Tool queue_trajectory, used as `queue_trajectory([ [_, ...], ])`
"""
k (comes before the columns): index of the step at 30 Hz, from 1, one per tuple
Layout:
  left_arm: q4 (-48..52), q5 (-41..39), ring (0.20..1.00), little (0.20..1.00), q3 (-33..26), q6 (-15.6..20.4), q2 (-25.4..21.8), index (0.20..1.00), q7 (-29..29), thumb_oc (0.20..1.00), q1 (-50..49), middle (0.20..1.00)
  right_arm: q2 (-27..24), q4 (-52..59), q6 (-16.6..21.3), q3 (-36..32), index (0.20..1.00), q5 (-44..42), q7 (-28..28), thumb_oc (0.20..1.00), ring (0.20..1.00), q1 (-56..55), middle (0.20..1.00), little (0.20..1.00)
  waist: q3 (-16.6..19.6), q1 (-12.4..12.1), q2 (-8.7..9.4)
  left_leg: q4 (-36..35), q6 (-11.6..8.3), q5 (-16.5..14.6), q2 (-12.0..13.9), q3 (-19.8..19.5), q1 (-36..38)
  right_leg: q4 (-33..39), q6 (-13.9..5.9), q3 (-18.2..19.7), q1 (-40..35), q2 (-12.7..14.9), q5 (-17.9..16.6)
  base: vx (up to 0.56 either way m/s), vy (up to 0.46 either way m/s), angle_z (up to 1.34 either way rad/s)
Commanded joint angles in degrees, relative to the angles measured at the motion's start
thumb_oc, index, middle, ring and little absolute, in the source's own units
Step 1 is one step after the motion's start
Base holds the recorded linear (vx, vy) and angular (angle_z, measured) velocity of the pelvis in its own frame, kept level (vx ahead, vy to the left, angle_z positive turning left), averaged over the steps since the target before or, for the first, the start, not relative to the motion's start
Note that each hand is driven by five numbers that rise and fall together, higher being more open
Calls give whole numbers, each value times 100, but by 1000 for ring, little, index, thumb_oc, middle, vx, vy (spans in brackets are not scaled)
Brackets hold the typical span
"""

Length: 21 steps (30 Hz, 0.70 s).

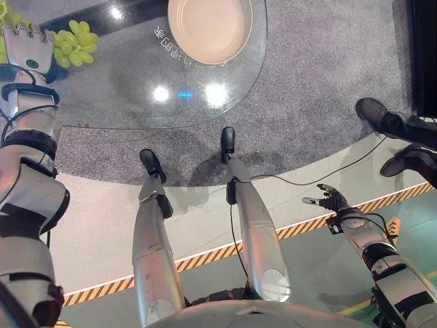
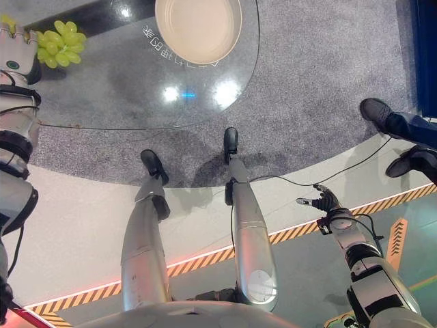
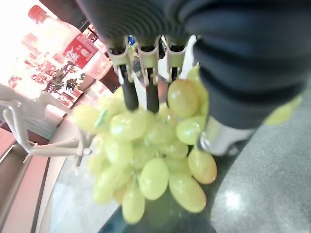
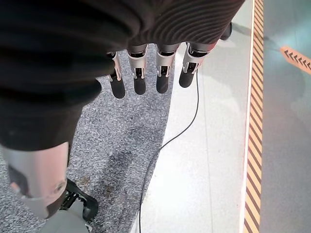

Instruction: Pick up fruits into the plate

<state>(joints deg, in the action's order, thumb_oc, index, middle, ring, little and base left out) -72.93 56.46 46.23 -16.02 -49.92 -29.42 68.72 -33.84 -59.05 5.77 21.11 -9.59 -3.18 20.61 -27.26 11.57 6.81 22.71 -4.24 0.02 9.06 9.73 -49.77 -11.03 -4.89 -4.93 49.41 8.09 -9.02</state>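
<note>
A bunch of green grapes (image 1: 75, 44) is between the closing fingers (image 3: 130, 92) and thumb of the left hand (image 1: 29, 49) at the glass table's (image 1: 130, 96) far left edge, well left of the plate (image 1: 210, 29). The right hand (image 1: 329, 199) is held low at the right, fingers relaxed.

Glass table on a grey carpet

A round glass tabletop (image 1: 136, 102) reflects ceiling lights above speckled grey carpet (image 1: 321, 82). Beyond the carpet's curved edge lies pale floor (image 1: 102, 225), crossed by a yellow-and-black striped line (image 1: 205, 256). A person's dark shoes (image 1: 372, 109) stand nearby.

grape bunch (image 1: 75, 44): 1 | plate (image 1: 210, 29): 1 | glass table (image 1: 136, 89): 1 | person's shoes (image 1: 372, 111): 2
</note>
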Motion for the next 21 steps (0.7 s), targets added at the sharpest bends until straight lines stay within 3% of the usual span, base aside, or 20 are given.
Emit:
queue_trajectory([
  [1, -524, 281, 200, 200, -119, 210, 78, 200, 259, 200, -551, 200, -252, 113, 27, 108, 1000, -168, -36, 1000, 1000, -193, 1000, 1000, -254, -3, 62, -283, 20, -539, -559, 82, 295, -55, -321, -8, -224, -261, 353, 0, 0, 0],
  [2, -540, 275, 200, 200, -111, 255, 79, 200, 232, 200, -549, 200, -257, 115, 21, 109, 1000, -181, -30, 1000, 1000, -175, 1000, 1000, -254, -2, 64, -283, 18, -540, -557, 84, 299, -54, -321, -8, -227, -259, 350, -68, -15, -1],
  [3, -549, 249, 200, 200, -100, 304, 78, 200, 216, 200, -499, 200, -265, 153, 19, 82, 1000, -198, -35, 1000, 1000, -117, 1000, 1000, -254, 41, 98, -336, 60, -319, -596, 159, 168, -7, -272, -9, -93, -220, 183, 0, 0, 0],
  [4, -549, 201, 200, 200, -91, 353, 92, 200, 228, 200, -579, 200, -259, 196, -2, 111, 1000, -212, -48, 1000, 1000, -167, 1000, 1000, -254, 1, 67, -292, 15, -540, -556, 90, 310, -48, -318, -3, -239, -268, 355, -68, -20, -2],
  [5, -531, 147, 200, 200, -94, 381, 89, 200, 249, 200, -540, 200, -260, 233, -15, 96, 1000, -219, -64, 1000, 1000, -109, 1000, 1000, -254, 47, 100, -334, 55, -323, -594, 155, 162, -15, -277, 1, -83, -226, 184, 0, 0, 0],
  [6, -517, 104, 200, 200, -102, 445, 88, 200, 219, 200, -582, 200, -255, 261, -23, 95, 1000, -222, -77, 1000, 1000, -115, 1000, 1000, -254, 42, 103, -355, 51, -317, -599, 153, 170, 5, -278, -1, -96, -226, 181, 0, 0, 0],
  [7, -492, -1, 200, 200, -100, 534, 103, 200, 162, 200, -689, 200, -248, 264, -6, 110, 1000, -219, -80, 1000, 1000, -162, 1000, 1000, -254, 1, 73, -339, 12, -527, -566, 86, 315, -27, -320, 0, -240, -278, 350, 59, 8, -1],
  [10, -362, -403, 200, 200, -117, 689, 116, 200, -2, 200, -796, 200, -257, 321, 4, 99, 1000, -204, -58, 1000, 1000, -200, 1000, 1000, -254, -9, 82, -341, 19, -534, -566, 96, 338, -44, -324, -6, -258, -293, 362, -7, -6, 0],
  [11, -291, -560, 200, 200, -143, 751, 127, 200, -86, 200, -782, 200, -254, 357, 5, 79, 1000, -183, -59, 1000, 1000, -173, 1000, 1000, -254, 24, 116, -405, 61, -316, -604, 168, 223, 0, -283, -10, -136, -255, 200, -83, -35, -2],
  [13, -143, -901, 200, 200, -165, 895, 172, 200, -215, 200, -837, 200, -217, 416, 30, 80, 1000, -169, -104, 1000, 1000, -238, 1000, 1000, -254, 9, 115, -433, 67, -315, -619, 168, 266, -1, -285, -18, -173, -268, 220, -42, -20, 1],
  [21, 388, -2184, 200, 200, -459, 1815, 407, 200, -608, 200, -1017, 200, -52, 731, -39, 96, 1000, -85, -283, 1000, 1000, -376, 1000, 1000, -254, -47, 109, -565, 75, -296, -650, 197, 506, 17, -304, -62, -388, -277, 267, -8, -13, 0],
])
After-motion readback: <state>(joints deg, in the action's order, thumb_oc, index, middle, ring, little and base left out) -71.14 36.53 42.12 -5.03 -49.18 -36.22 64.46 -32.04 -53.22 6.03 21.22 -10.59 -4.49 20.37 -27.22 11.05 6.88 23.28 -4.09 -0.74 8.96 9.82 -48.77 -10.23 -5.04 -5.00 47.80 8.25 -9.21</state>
